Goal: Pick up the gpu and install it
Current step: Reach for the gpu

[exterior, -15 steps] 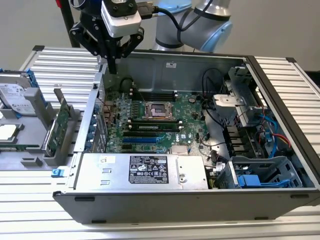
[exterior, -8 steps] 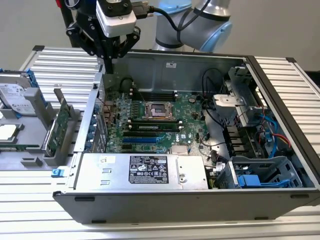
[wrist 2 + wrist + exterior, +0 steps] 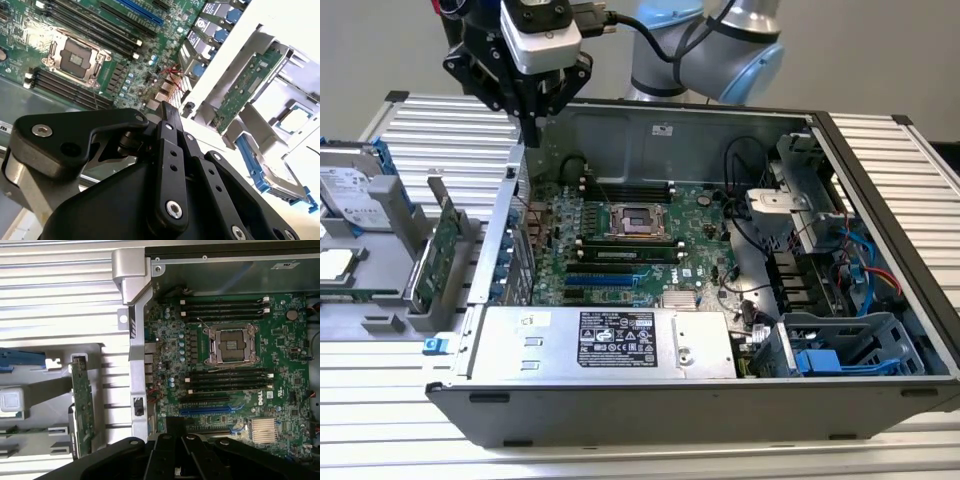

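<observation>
The gpu [image 3: 442,252] is a thin green card standing on edge in a grey holder, outside the open computer case at the exterior view's left. Both wrist views show it as a narrow green strip [image 3: 81,407] [image 3: 244,89]. My gripper [image 3: 531,136] hangs above the case's far corner at the exterior view's left, higher than the gpu and behind it. Its black fingers [image 3: 169,116] are pressed together, shut with nothing between them. The fingertips [image 3: 175,426] point down toward the case wall beside the green motherboard [image 3: 225,365].
The open case [image 3: 880,190] holds the motherboard [image 3: 620,240], cables and a silver power supply [image 3: 610,342] along its near side. A hard drive [image 3: 350,190] and a CPU chip [image 3: 334,263] lie in the grey tray at the exterior view's left. Ribbed aluminium table [image 3: 440,125] surrounds everything.
</observation>
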You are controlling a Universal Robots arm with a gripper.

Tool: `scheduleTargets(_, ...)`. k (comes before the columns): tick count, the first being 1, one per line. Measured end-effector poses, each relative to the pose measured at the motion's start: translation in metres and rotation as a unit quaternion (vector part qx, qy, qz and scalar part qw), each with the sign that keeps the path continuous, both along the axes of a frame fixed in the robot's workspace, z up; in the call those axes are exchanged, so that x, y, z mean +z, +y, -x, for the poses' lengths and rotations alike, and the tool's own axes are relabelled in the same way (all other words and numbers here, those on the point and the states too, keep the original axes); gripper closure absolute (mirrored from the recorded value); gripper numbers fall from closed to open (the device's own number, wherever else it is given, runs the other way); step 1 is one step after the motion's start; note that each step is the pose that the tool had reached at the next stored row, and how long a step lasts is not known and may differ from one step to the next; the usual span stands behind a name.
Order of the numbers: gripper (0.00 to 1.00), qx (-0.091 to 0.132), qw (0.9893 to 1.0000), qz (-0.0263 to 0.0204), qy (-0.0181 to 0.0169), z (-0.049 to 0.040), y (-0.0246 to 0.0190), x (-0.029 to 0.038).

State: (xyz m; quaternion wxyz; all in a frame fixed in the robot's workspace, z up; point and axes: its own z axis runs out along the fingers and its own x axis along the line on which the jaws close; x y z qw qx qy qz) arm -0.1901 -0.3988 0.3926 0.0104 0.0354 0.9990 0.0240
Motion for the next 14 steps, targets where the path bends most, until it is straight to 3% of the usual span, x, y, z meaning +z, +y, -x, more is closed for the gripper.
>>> scheduleTargets(14, 1.00, 0.000, 1.0000, 0.0000, 0.0000, 0.0140, 0.0000, 0.0000)
